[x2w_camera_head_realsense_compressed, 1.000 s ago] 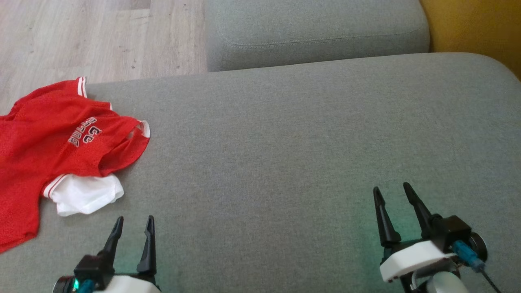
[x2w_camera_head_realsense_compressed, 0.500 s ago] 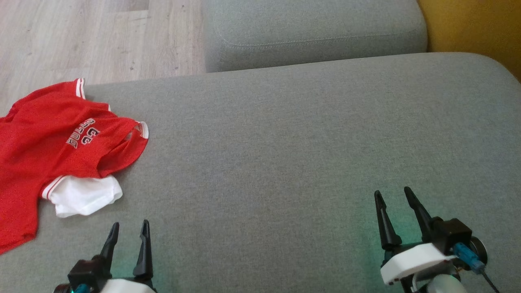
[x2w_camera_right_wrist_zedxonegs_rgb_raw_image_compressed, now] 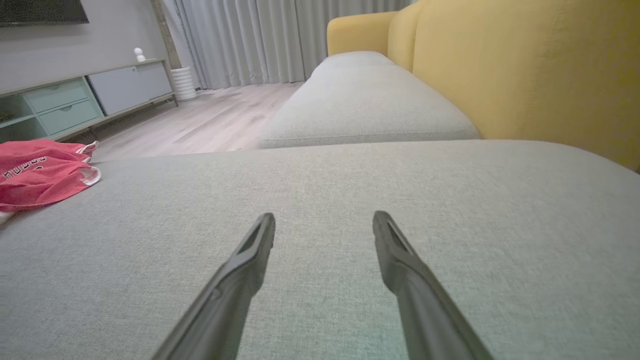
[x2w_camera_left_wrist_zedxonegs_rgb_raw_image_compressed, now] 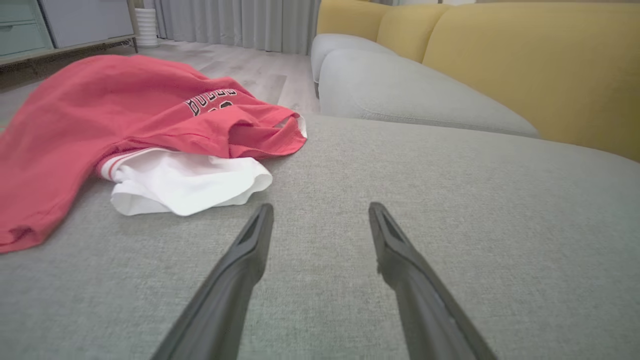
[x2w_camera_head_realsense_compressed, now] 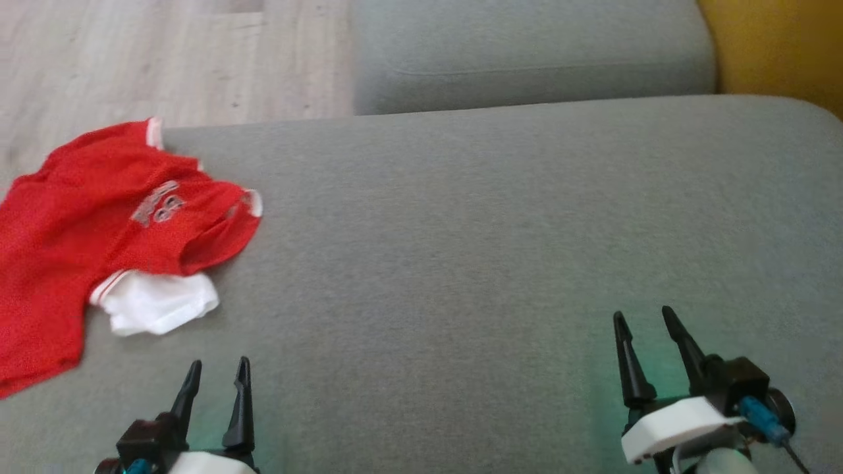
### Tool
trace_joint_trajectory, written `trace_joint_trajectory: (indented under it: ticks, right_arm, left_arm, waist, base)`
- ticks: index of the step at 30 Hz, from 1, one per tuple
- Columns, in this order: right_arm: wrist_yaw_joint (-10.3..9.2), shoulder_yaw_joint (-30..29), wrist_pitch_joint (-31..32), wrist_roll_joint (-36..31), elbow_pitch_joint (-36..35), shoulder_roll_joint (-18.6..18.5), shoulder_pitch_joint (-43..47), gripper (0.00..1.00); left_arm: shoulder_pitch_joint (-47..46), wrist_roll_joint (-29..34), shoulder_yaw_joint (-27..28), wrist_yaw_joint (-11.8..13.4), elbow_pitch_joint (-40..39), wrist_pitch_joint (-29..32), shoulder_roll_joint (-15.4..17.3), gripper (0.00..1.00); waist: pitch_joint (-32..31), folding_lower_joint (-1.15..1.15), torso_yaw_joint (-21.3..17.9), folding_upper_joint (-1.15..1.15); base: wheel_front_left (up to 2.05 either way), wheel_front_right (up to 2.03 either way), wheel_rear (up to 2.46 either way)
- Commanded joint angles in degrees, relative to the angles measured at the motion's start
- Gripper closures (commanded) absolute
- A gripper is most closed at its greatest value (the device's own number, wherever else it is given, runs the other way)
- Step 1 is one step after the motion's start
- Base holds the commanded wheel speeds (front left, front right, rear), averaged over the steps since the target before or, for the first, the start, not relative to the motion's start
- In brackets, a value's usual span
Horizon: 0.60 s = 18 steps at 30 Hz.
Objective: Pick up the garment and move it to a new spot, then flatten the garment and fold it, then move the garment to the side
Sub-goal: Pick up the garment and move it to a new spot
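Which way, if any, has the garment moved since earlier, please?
No: the garment keeps its place at the far corner of the cushion; the camera turned.

The left tool [x2w_camera_head_realsense_compressed: 220,361] is sitting at the lower left of the head view, its two dark fingers parted and pointing forward, gripping nothing. The right tool [x2w_camera_head_realsense_compressed: 642,311] is reaching slightly farther forward (its white wrist housing [x2w_camera_head_realsense_compressed: 672,424] is showing behind it), with its fingers likewise parted and empty.

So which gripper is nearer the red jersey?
The left gripper; the red jersey lies close ahead of it, while the right gripper sits far across the grey cushion.
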Motion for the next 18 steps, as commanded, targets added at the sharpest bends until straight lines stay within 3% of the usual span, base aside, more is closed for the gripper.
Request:
trace_joint_trajectory:
  ticks: [1,11,18]
  right_arm:
    - [-0.04,1.7,-0.8,-0.3,-1.7,-0.4,-0.6,0.00]
    - [-0.04,5.7,-0.8,0.7,-1.5,-0.4,-1.8,0.00]
    - [-0.04,7.4,-0.8,0.4,-1.5,-0.4,-3.1,0.00]
  left_arm:
    - [-1.8,-0.1,1.5,0.1,-1.2,-0.7,0.9,0.00]
    - [0.1,-0.2,2.1,0.1,-0.6,-0.7,2.2,0.00]
    - [-0.5,-0.9,2.9,0.1,-2.0,-0.7,2.6,0.00]
  waist:
    - [-0.5,0.00,2.6,0.00]
    - [-1.4,0.00,14.7,0.00]
    - [0.3,0.00,16.7,0.00]
  base:
    - [0.00,0.00,0.00]
    - [0.00,0.00,0.00]
    - [0.00,0.00,0.00]
